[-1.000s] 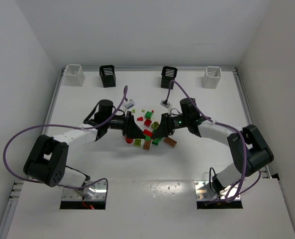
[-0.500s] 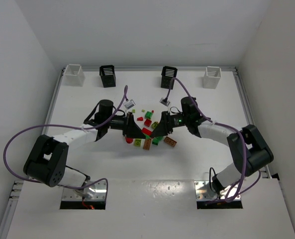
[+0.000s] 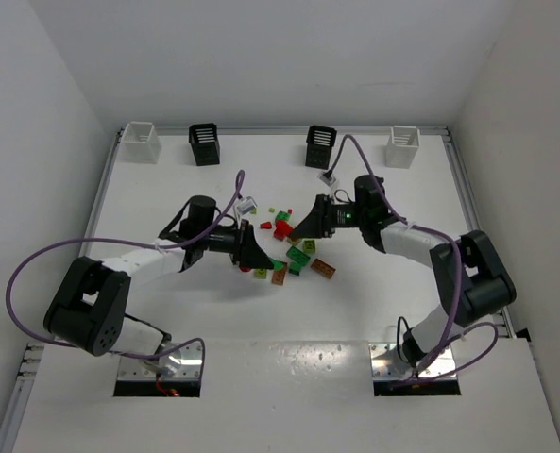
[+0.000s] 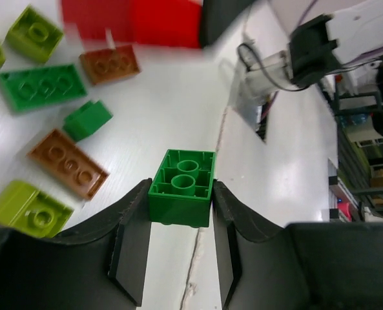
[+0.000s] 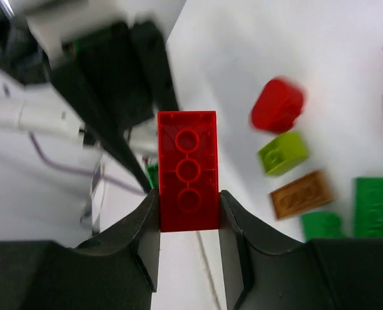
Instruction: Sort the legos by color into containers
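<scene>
Pinching green lego (image 4: 182, 183), left claw (image 4: 179, 197); right claw (image 5: 189, 201), red lego (image 5: 187, 161).

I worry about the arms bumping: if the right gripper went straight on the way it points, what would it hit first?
Probably the left gripper, gripping a green brick, just ahead of the right gripper and its red brick. Heights are unclear; it might miss.

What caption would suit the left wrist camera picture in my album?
Left tool grips a green brick, hollow side showing; other bricks lie scattered on the table beyond.
</scene>
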{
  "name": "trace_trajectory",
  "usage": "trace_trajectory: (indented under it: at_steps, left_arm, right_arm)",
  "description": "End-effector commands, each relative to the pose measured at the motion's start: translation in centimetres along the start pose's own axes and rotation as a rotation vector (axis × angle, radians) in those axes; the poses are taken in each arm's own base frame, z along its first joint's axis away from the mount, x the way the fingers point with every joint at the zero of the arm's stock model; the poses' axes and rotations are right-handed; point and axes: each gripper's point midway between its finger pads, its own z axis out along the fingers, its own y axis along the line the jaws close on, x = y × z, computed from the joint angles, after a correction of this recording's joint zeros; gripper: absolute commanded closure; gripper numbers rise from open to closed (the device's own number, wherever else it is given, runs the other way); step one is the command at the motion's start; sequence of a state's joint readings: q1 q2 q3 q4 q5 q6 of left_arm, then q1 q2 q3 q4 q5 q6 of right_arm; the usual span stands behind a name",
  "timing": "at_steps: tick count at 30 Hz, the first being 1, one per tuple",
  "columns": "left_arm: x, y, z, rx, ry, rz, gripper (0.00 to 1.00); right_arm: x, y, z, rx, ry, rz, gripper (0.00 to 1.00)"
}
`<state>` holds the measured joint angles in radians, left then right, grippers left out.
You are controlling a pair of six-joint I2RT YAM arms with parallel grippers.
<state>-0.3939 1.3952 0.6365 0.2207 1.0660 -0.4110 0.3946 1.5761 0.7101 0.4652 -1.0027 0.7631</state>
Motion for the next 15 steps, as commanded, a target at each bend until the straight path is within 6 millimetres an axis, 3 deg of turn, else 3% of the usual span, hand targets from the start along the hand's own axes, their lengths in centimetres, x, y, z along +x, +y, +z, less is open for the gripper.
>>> trace_trajectory:
  at_steps: [1, 3, 5, 6, 7, 8, 11, 12, 15]
  left_arm:
    - [0.6, 1.4, -0.3, -0.100, 0.003, 0.052, 0.93]
    - [1.2, 2.4, -0.5, -0.153, 0.019, 0.050, 0.94]
    - [0.3, 3.6, -0.8, -0.233, 0.006, 0.071, 0.94]
    - [0.4, 4.1, -0.9, -0.262, 0.007, 0.062, 0.94]
    - [0.0, 4.5, -1.0, -0.288, 0.002, 0.077, 0.94]
    - [-0.5, 5.3, -1.4, -0.346, -0.006, 0.085, 0.94]
    - [-1.3, 6.8, -1.9, -0.441, -0.017, 0.090, 0.94]
    - [-1.2, 7.1, -2.1, -0.459, -0.010, 0.093, 0.94]
    - [-2.2, 7.3, -2.1, -0.478, -0.018, 0.098, 0.94]
  right_arm:
    - [-6.6, -0.3, -0.4, 0.050, -0.166, -0.055, 1.00]
    - [-8.6, -1.3, -0.4, 0.105, -0.178, -0.082, 1.00]
    - [-10.3, -2.5, -0.9, 0.195, -0.191, -0.183, 1.00]
    - [-12.7, -3.1, -1.1, 0.266, -0.231, -0.231, 1.00]
    - [-12.4, -4.8, -1.3, 0.338, -0.197, -0.204, 1.00]
    - [-15.1, -5.3, -1.7, 0.420, -0.240, -0.251, 1.00]
    - [-16.8, -8.1, -2.5, 0.572, -0.219, -0.290, 1.00]
    - [-19.1, -8.1, -3.5, 0.645, -0.273, -0.346, 1.00]
    - [-22.6, -9.5, -5.7, 0.816, -0.369, -0.397, 1.00]
